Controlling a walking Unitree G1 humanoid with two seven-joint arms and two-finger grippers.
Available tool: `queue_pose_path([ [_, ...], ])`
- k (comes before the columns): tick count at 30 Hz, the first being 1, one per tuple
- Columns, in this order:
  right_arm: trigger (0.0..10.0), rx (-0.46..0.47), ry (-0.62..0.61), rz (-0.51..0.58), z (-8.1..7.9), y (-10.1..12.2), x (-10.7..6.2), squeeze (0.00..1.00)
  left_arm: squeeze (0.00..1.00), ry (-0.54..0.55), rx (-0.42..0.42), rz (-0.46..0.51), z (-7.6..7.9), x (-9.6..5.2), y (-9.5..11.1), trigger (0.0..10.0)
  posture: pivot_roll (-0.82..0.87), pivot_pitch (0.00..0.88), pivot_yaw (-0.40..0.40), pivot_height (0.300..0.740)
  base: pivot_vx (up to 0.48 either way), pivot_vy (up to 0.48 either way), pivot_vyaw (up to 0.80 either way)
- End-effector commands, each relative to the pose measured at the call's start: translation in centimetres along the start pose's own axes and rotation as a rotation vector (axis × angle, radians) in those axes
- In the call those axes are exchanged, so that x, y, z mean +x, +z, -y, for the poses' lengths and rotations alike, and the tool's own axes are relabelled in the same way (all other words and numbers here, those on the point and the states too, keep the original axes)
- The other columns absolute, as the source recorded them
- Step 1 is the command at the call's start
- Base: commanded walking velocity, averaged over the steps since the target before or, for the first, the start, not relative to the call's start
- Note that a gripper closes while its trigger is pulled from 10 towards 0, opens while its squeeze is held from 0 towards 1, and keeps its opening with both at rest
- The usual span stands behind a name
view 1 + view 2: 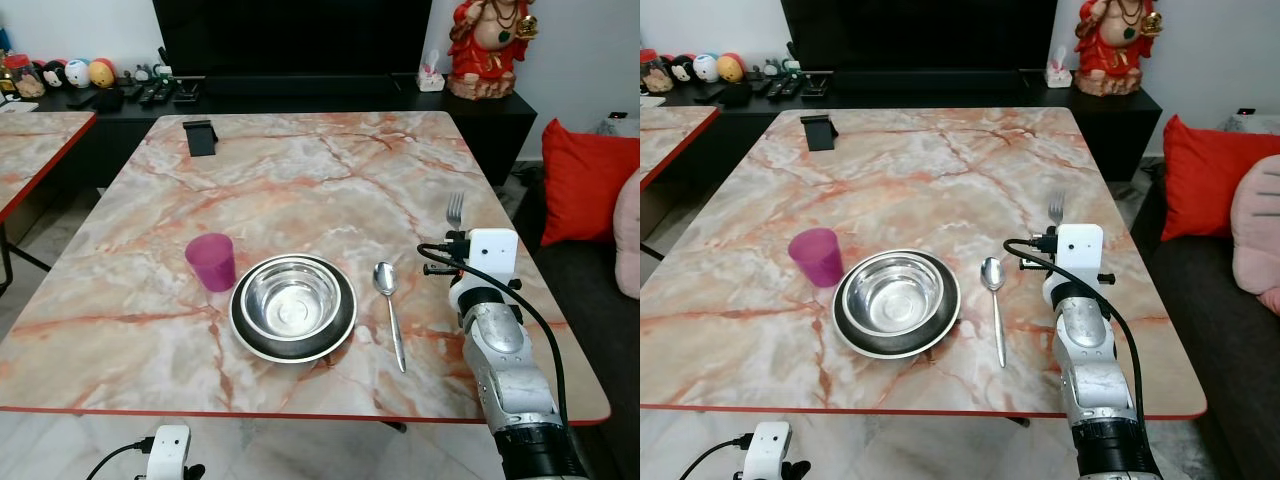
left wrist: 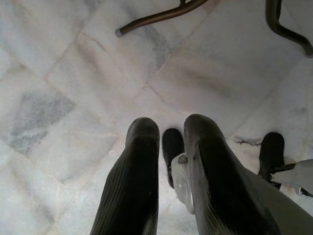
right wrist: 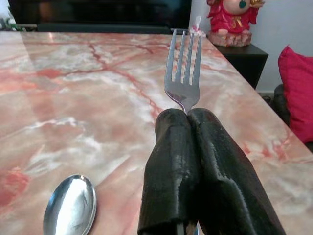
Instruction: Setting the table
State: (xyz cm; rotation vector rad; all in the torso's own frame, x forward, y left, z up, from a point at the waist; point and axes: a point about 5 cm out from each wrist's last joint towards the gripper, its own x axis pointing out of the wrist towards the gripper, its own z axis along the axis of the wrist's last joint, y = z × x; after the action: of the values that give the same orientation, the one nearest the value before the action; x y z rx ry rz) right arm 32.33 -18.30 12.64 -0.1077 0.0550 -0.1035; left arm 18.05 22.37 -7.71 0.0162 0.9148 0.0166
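Note:
My right gripper is shut on the handle of a silver fork, tines pointing away from me, low over the marble table near its right edge. The fork pokes out past the white wrist box, a little right of a spoon lying on the table. Left of the spoon a steel bowl sits in a dark plate, with a pink cup beside it. My left gripper hangs below the table's front edge over the tiled floor, fingers a little apart, holding nothing.
A small black stand sits at the table's far left. A second marble table is on the left. A sofa with a red cushion lies to the right; a black cabinet with a red statue runs behind.

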Motion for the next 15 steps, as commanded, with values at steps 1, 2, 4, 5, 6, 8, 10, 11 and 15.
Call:
queue_pose_path([
  [1, 10.0, -0.002, -0.001, -0.006, -0.1, 0.2, 0.2, 0.00, 0.00, 0.007, 0.001, -0.021, -0.3, -0.1, -0.3, 10.0, 0.00, 0.000, 0.033, 0.740, 0.000, 0.000, 0.00],
  [2, 10.0, 0.000, -0.005, -0.018, 0.0, 0.1, 0.2, 0.00, 0.00, 0.007, 0.001, -0.022, -0.3, -0.1, -0.3, 10.0, 0.00, 0.000, 0.034, 0.740, 0.000, 0.000, 0.00],
  [4, 10.0, -0.006, -0.011, -0.052, 0.1, -0.4, 0.1, 0.00, 0.00, 0.006, 0.001, -0.023, -0.3, -0.1, -0.3, 10.0, 0.00, 0.000, 0.035, 0.740, 0.000, 0.000, 0.00],
  [5, 10.0, -0.009, -0.012, -0.066, 0.2, -0.6, 0.1, 0.00, 0.00, 0.005, 0.002, -0.024, -0.3, -0.1, -0.3, 10.0, 0.00, 0.000, 0.035, 0.740, 0.000, 0.000, 0.00],
  [6, 10.0, -0.032, -0.001, -0.119, 0.1, -1.4, 0.0, 0.00, 0.00, 0.003, 0.003, -0.027, -0.3, -0.1, -0.4, 10.0, 0.00, 0.000, 0.032, 0.740, 0.000, 0.000, 0.00],
  [8, 10.0, -0.025, 0.011, -0.164, 0.1, -2.1, -0.2, 0.00, 0.00, 0.003, 0.002, -0.028, -0.3, -0.1, -0.4, 10.0, 0.00, 0.000, 0.032, 0.740, 0.000, 0.000, 0.00],
  [10, 10.0, 0.009, 0.029, -0.226, 0.0, -3.0, -0.3, 0.00, 0.00, 0.003, 0.001, -0.029, -0.3, -0.1, -0.4, 10.0, 0.00, 0.000, 0.028, 0.740, 0.000, 0.000, 0.00],
  [11, 10.0, 0.024, 0.037, -0.246, 0.0, -3.3, -0.4, 0.00, 0.00, 0.002, 0.000, -0.029, -0.2, -0.1, -0.4, 10.0, 0.00, 0.000, 0.027, 0.740, 0.000, 0.000, 0.00],
  [15, 10.0, 0.041, 0.086, -0.315, -0.3, -4.4, -0.7, 0.00, 0.00, -0.001, -0.003, -0.031, -0.2, -0.1, -0.4, 10.0, 0.00, 0.000, 0.025, 0.740, 0.000, 0.000, 0.00],
])
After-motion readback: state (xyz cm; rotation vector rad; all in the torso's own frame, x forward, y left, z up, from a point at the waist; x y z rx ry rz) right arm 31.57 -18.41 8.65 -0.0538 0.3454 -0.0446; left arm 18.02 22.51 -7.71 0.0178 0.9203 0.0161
